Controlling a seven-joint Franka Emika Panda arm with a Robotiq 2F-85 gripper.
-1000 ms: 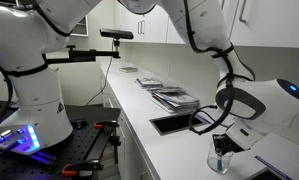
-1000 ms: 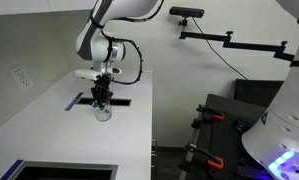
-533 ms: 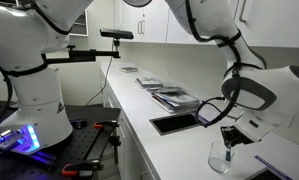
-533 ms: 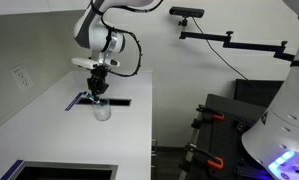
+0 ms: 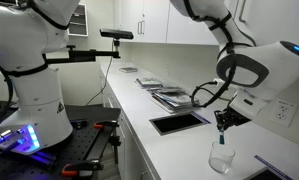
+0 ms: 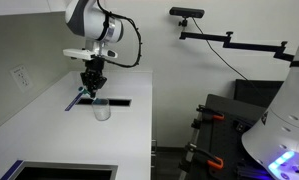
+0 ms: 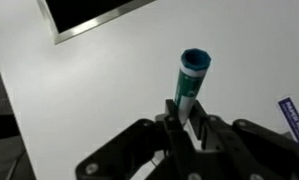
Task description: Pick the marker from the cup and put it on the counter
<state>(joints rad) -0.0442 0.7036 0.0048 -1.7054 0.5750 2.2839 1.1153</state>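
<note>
Wrist view showed the hand (image 7: 186,118) clamped on the marker (image 7: 191,88), its jaws drawn in against both sides of the lower shaft. The marker stood out from between them, its teal end showing over the bare white table (image 7: 99,100). A corner of the dark recess (image 7: 89,15) lay at the top of that view, and the end of a blue-edged strip (image 7: 292,114) showed at its right edge. The cup was not seen from the wrist.

In an exterior view the hand (image 5: 224,126) hung straight above the cup (image 5: 221,159), pointing down. The marker (image 5: 224,140) showed as a short teal stick below the jaws, upright and just above the cup's rim. Whether its lower end was fully clear of the rim could not be told. The cup stood upright on the table (image 5: 139,105), near the table's front edge, with the recess (image 5: 179,123) just beside it.

In an exterior view the hand (image 6: 93,87) was again above the cup (image 6: 101,109) and apart from it. The marker showed there as a small bit of teal at the jaws. The recess (image 6: 119,101) lay just behind the cup, and the strip (image 6: 76,99) lay flat on the table (image 6: 79,140) beside the cup.
</note>
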